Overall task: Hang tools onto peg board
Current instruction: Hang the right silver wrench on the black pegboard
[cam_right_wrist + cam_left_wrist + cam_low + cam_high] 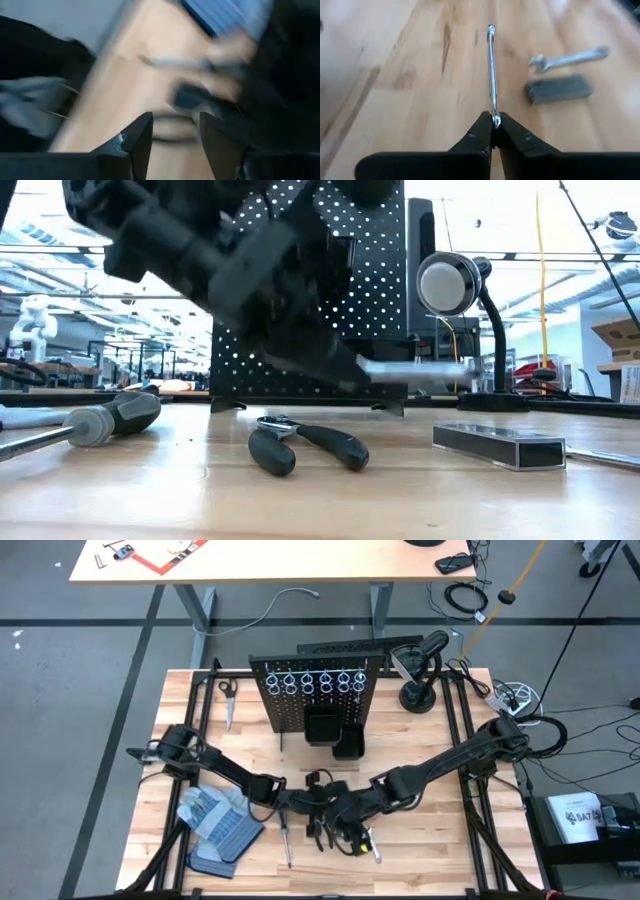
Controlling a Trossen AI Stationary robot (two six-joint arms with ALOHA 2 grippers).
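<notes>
Pinching a thin silver wrench (492,75) by one end, the left gripper (493,131) is hanging low over the wooden table (200,730), fingers clamped tight on it. Facing it from the other side, the right gripper (175,131) is holding nothing, its fingers parted. Pliers (300,445), a screwdriver (95,423), a grey metal bar (497,444) and another wrench (570,57) are lying on the table, in front of the upright peg board (315,690).

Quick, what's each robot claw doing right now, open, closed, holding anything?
Left gripper: shut on a thin silver wrench, held above the table.
Right gripper: open, nothing between its fingers.
</notes>
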